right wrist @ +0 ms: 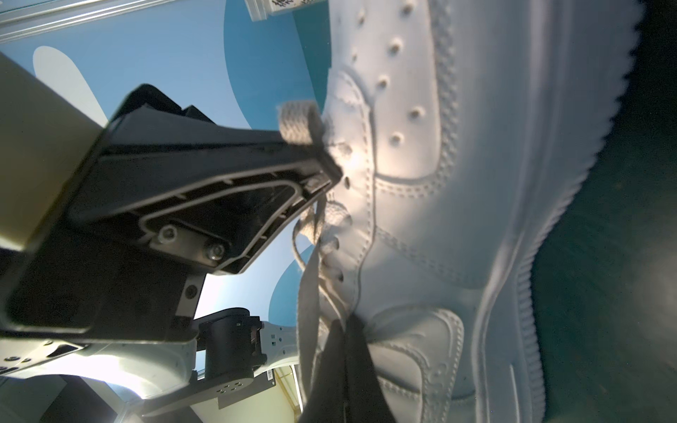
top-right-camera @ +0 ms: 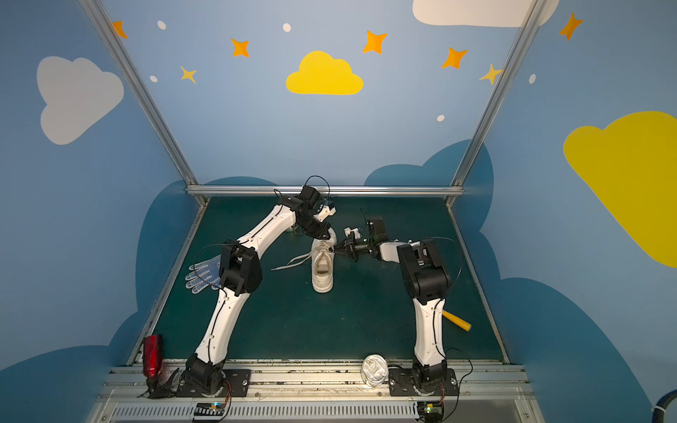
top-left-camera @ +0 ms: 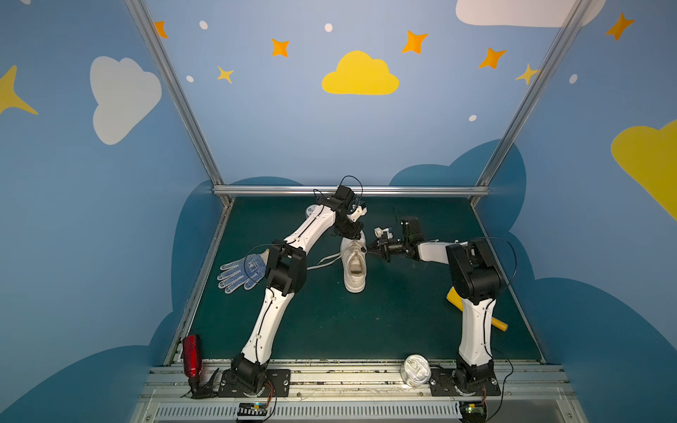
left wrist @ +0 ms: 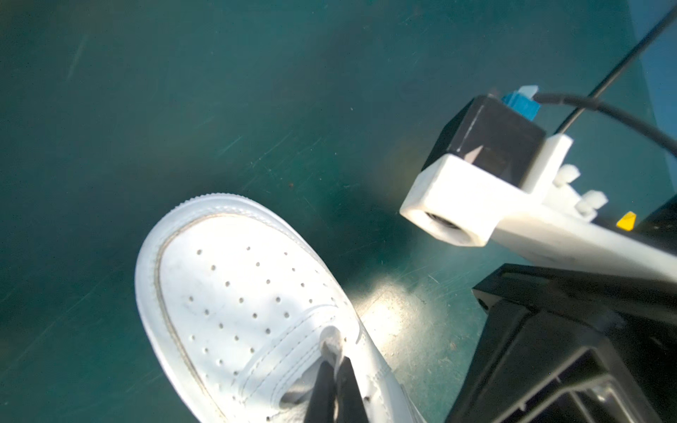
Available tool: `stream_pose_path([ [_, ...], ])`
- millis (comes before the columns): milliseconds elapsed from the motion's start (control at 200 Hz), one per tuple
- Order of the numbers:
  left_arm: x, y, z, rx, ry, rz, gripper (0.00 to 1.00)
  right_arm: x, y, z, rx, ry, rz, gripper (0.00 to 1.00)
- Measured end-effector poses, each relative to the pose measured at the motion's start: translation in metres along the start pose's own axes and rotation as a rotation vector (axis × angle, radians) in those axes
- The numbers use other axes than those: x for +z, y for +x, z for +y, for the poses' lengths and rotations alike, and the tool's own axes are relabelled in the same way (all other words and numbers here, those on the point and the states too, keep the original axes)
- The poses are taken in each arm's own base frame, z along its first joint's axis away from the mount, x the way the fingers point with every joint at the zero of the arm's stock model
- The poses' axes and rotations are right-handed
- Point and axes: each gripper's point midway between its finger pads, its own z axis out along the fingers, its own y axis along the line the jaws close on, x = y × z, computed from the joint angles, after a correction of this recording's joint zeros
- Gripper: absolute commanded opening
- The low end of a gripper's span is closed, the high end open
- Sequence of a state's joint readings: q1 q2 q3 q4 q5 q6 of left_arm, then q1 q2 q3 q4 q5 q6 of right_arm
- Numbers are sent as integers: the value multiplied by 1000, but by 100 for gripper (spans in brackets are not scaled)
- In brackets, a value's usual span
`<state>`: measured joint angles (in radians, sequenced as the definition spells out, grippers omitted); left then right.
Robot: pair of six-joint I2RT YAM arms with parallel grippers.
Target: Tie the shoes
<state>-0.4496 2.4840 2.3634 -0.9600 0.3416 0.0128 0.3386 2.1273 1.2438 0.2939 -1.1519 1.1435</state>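
Standing on the surface (top-left-camera: 366, 322), the white sneaker (top-left-camera: 354, 269) is pointing its toe toward 12 o'clock. The left tool (left wrist: 334, 360) is pinching the toe-end lace (left wrist: 329, 338); the right tool (right wrist: 347, 326), reaching from 3 o'clock, is pinching a side lace (right wrist: 306, 293). A loose lace (top-left-camera: 324, 260) is trailing toward 8 o'clock.

Sneaker (top-left-camera: 354, 269) centre, glove (top-left-camera: 238, 274) left, tube (top-left-camera: 498, 324) right

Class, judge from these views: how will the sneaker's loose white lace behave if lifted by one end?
Probably floppy: the lace lies limp along the mat. Likely light, being thin and flat. Its woven texture, clear in the right wrist view, should resist slipping.
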Motion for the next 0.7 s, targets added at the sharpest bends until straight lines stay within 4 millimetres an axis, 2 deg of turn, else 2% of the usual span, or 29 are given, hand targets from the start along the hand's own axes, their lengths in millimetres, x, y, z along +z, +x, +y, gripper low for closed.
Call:
stream_pose_path([
  [270,-5,1,1,-33,6,-40,3,-1,1,1,6,3,1,0],
  [696,-16,4,6,-87,24,-67,5,-6,4,12,-15,3,-9,0],
])
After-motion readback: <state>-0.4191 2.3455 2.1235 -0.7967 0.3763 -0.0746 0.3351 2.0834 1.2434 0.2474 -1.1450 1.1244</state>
